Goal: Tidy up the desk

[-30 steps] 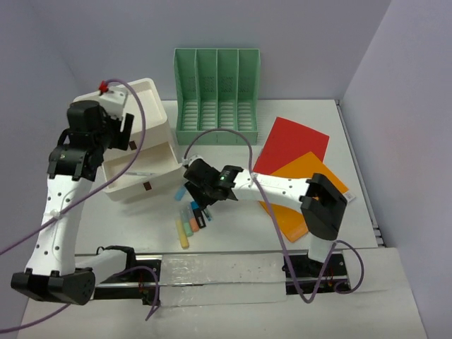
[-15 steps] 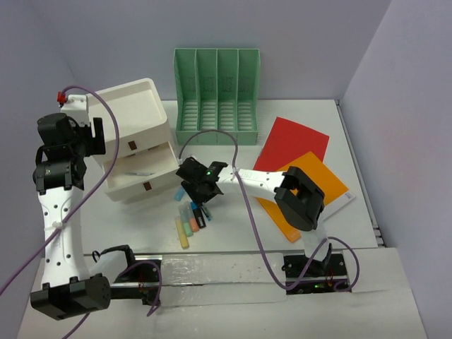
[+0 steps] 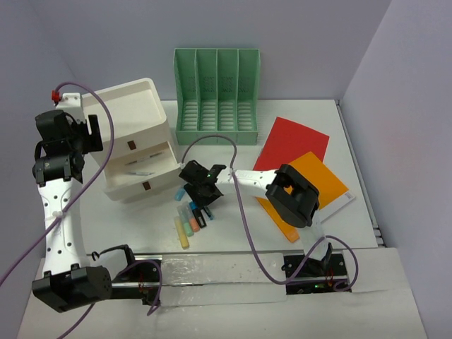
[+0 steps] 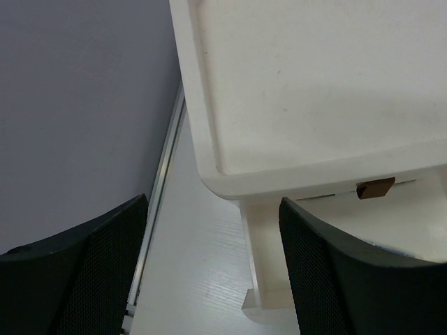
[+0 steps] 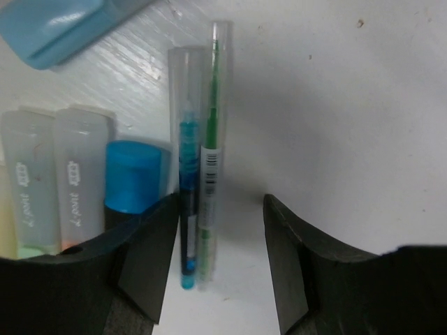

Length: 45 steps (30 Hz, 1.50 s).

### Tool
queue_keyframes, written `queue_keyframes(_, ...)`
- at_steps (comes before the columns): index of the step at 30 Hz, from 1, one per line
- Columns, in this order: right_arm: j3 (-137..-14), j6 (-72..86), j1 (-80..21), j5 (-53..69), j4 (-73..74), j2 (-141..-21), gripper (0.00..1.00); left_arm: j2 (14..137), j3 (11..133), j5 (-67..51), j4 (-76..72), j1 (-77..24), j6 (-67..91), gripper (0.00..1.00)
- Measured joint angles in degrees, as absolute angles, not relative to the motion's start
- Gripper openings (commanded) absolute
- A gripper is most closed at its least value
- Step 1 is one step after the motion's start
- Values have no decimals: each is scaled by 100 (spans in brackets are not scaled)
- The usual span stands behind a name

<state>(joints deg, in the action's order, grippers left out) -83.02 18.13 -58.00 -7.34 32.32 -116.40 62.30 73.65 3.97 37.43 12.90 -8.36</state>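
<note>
Two arms of mine show from above: my left gripper hangs beside the left side of the white drawer box, and my right gripper sits low over a row of markers on the desk, near its front middle. At the left wrist, my jaws stand wide apart with nothing between them, above the box's corner. At the right wrist, my jaws are parted, not clamped, around a blue pen and a green pen lying side by side on the desk.
</note>
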Motion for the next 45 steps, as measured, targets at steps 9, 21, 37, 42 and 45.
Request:
queue_keyframes(9, -7873, 1820, -5498, -566, 2898, -11439, 54, 6233, 7363, 362, 3697, 1317, -827, 82)
queue_keyframes(21, -7686, 1737, -5398, -443, 2735, -11102, 54, 6260, 7358, 313, 3693, 1323, -897, 82)
queue_keyframes(37, -7716, 1756, -4936, -488, 2716, -10999, 48, 6243, 7149, 317, 3661, 1323, -1145, 82)
queue_keyframes(42, -7756, 1761, -5035, -641, 2848, -11231, 46, 6243, 7148, 357, 3658, 1324, -1166, 82)
queue_keyframes(45, -7759, 1818, -5126, -752, 2937, -11350, 35, 6243, 7148, 386, 3656, 1328, -1170, 82)
